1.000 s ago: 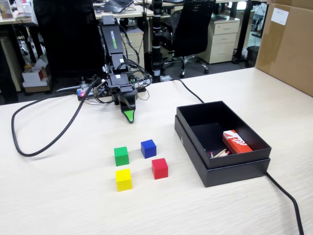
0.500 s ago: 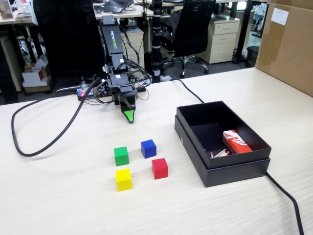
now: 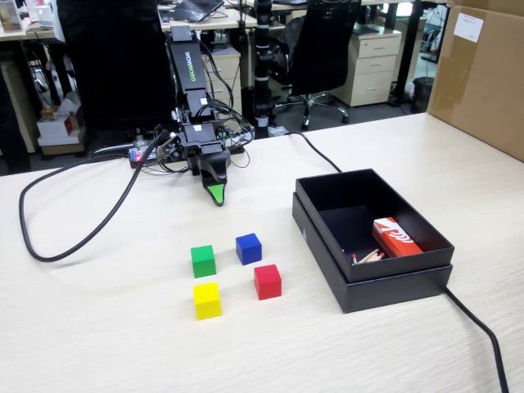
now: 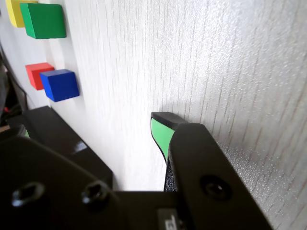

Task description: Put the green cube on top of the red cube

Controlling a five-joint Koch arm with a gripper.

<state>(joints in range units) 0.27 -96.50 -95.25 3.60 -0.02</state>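
Tool: jaws overlap, gap hidden; green cube untouched.

Black plastic gripper with one green-faced pointed tip showing, low over pale wood-grain table. Beyond the tip, upper left: matte green cube, yellow cube, blue cube, red cube touching nothing green.

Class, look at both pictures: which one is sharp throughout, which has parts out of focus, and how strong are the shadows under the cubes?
Fixed view: evenly lit and sharp across the table; the green cube and red cube cast only faint, soft shadows. Wrist view: the tool and its black body up close are blurred, while the table grain is crisp; the picture lies on its side.
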